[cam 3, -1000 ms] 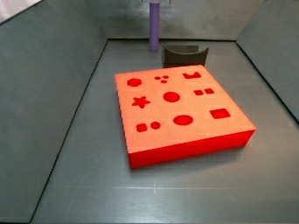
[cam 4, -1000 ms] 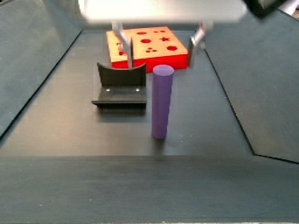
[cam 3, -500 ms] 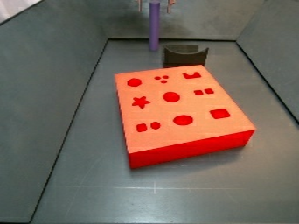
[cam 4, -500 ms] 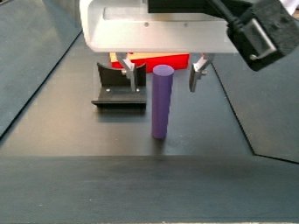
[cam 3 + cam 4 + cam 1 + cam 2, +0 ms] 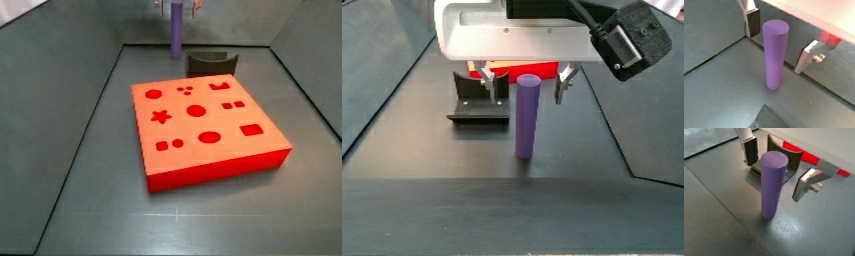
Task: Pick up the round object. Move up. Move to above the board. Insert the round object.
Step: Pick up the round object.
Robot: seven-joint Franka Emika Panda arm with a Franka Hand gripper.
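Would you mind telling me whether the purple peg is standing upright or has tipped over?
Upright: the purple peg stands on end on the floor, between the open gripper fingers, with gaps either side.

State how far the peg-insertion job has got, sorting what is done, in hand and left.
Done: nothing completed; the purple peg stands upright on the floor, apart from the board. In hand: the gripper sits around the peg's top, one finger on each side with gaps showing, so open, not gripping. Left: closing, lifting, moving above the board and inserting the peg into a cutout beyond the fixture.
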